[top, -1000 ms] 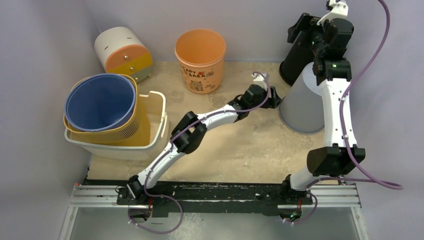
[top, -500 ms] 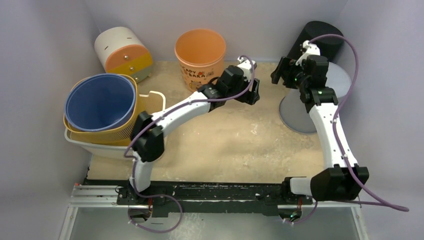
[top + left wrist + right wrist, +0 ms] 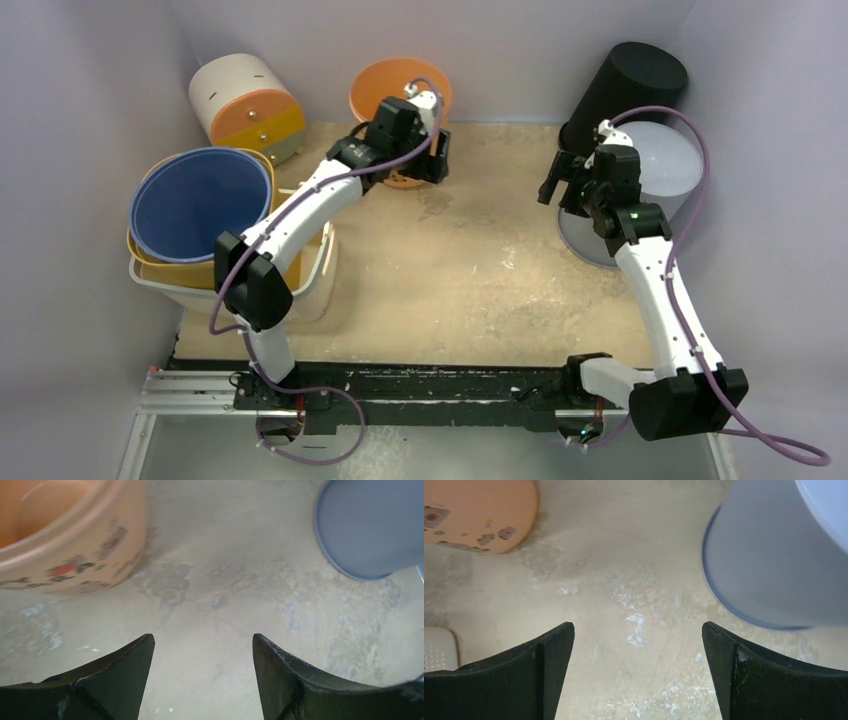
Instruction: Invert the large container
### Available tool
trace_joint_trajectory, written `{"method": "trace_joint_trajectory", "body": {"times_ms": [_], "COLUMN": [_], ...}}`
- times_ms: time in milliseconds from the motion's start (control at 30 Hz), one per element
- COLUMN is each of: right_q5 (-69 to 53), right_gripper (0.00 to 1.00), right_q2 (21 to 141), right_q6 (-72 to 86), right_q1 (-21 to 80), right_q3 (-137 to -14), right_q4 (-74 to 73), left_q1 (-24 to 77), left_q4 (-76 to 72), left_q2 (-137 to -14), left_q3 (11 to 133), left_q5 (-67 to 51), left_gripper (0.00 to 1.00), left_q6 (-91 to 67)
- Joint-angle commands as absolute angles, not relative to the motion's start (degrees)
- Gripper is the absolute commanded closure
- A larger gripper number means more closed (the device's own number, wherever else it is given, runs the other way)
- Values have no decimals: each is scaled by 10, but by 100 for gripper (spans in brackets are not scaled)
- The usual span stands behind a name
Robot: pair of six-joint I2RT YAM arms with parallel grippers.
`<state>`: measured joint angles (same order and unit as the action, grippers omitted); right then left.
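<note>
Left gripper (image 3: 202, 639) spread by orange bucket (image 3: 75, 545), grey container (image 3: 370, 525) inverted beyond

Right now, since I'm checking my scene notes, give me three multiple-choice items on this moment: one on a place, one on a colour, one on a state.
1. Where does the grey container stand?
A. by the left wall
B. at the right, in front of the black bin
C. at the near edge

2. What colour is the innermost bucket of the nested stack at the left?
A. green
B. red
C. blue

3. How is the left gripper?
A. open, empty
B. shut on a cup
C. shut on a cloth

Answers:
1 B, the top view shows it at the right, before the bin.
2 C, its inside shows blue.
3 A, its wrist view shows it spread around nothing.
</note>
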<state>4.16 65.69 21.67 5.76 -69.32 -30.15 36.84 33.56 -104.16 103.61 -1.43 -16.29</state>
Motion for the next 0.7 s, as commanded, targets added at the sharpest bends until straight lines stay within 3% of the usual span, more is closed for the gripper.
{"method": "trace_joint_trajectory", "body": {"times_ms": [0, 200, 300, 667], "right_q5": [157, 319, 333, 475], "right_gripper": [0, 0, 0, 0], "right_q2": [633, 622, 631, 725], "right_q6": [274, 366, 384, 303], "right_q1": [66, 66, 66, 53], "right_q3": [-684, -658, -641, -683], "right_q4": [-346, -415, -423, -335], "left_q1": [319, 318, 317, 317], "left_q4": [324, 310, 298, 293], "left_q2": [-985, -978, -971, -940], "left_q3": [1035, 1016, 1003, 977], "left_q5": [-63, -90, -105, -99], "left_gripper": [31, 31, 31, 31], "left_q6": [-160, -176, -184, -187]}}
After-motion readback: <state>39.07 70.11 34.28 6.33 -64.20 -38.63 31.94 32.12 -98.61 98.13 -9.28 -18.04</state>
